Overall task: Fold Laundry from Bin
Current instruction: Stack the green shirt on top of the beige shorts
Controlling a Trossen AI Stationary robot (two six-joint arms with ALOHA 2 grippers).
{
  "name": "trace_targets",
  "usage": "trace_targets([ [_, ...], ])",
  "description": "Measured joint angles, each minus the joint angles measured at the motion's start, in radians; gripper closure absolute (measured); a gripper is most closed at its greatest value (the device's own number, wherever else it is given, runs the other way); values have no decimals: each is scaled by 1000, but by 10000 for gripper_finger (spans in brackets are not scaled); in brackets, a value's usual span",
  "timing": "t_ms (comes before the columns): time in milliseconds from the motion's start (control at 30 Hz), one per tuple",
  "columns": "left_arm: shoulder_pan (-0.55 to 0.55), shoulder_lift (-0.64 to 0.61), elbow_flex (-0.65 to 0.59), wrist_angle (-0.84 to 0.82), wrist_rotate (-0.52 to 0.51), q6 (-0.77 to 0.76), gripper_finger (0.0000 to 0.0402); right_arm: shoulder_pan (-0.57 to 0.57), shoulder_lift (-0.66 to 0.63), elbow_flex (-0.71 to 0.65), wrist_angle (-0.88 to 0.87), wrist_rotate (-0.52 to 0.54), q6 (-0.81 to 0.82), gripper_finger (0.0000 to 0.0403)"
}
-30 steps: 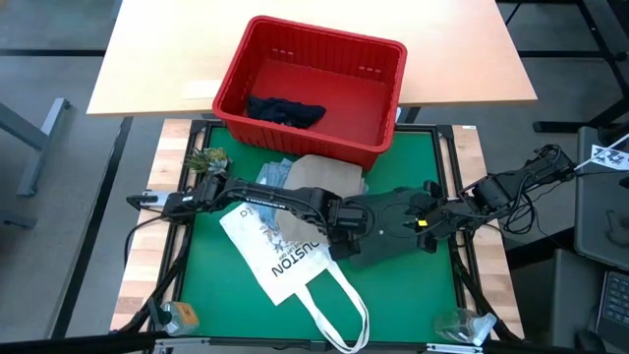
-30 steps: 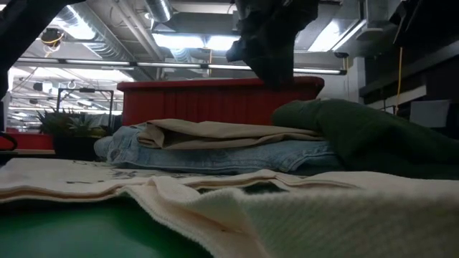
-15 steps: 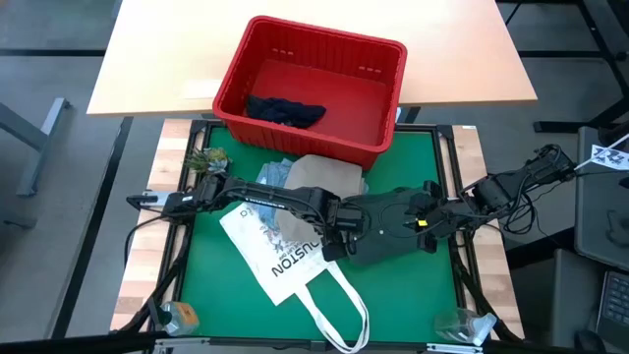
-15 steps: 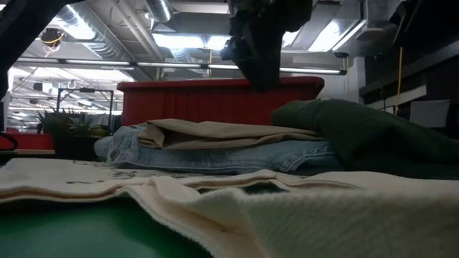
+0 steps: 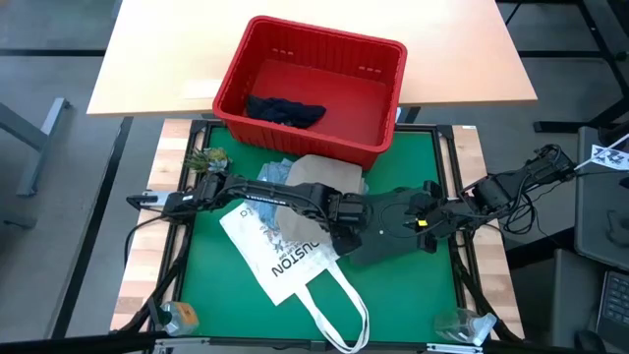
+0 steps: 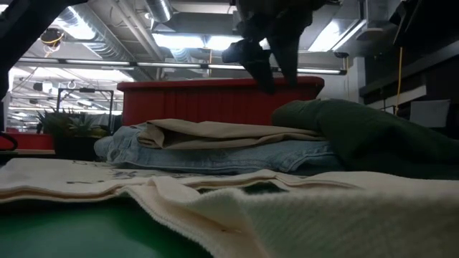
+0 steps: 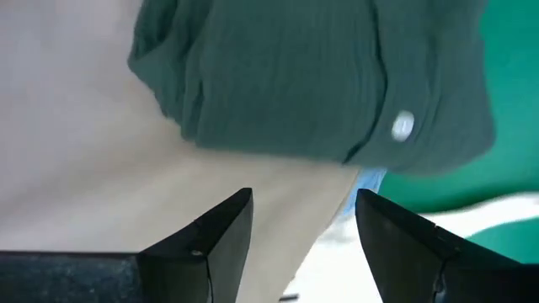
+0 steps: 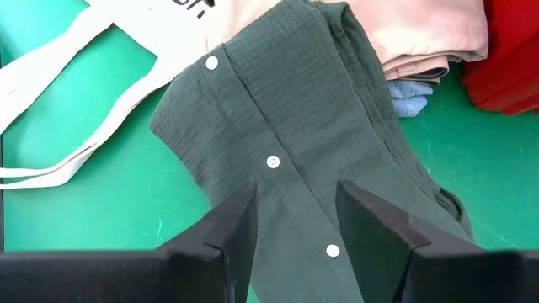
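Observation:
A dark olive buttoned shirt (image 5: 388, 234) lies fairly flat on the green mat, its far-left edge resting on the beige cloth (image 5: 324, 175). The beige cloth is stacked on light blue jeans (image 5: 273, 173) in front of the red bin (image 5: 324, 39). A dark navy garment (image 5: 285, 110) lies in the bin. My left gripper (image 5: 346, 218) hangs open just above the shirt's left edge (image 7: 312, 76), fingers pointing down, nothing between them (image 6: 280, 84). My right gripper (image 5: 425, 218) hovers open over the shirt's button strip (image 8: 274, 160).
A white tote bag (image 5: 280, 256) printed HOUSTON is spread on the mat near left, its handles (image 5: 339, 310) reaching the front edge. A small plant (image 5: 204, 157) stands at the far left corner. Bottles sit at the front corners (image 5: 177, 315) (image 5: 462, 324).
My left gripper has opened its fingers while staying in place above the olive shirt. The shirt and the stack lie as before.

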Motion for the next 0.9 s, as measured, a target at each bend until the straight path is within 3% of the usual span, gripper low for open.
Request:
trace_targets([
  [400, -21, 0, 0, 89, -56, -157, 197, 0, 0, 0, 0, 0, 0, 240],
  [667, -40, -118, 0, 11, -108, -107, 197, 0, 0, 0, 3, 0, 0, 240],
  [900, -54, -194, -15, -99, -226, -99, 197, 0, 0, 0, 12, 0, 0, 240],
])
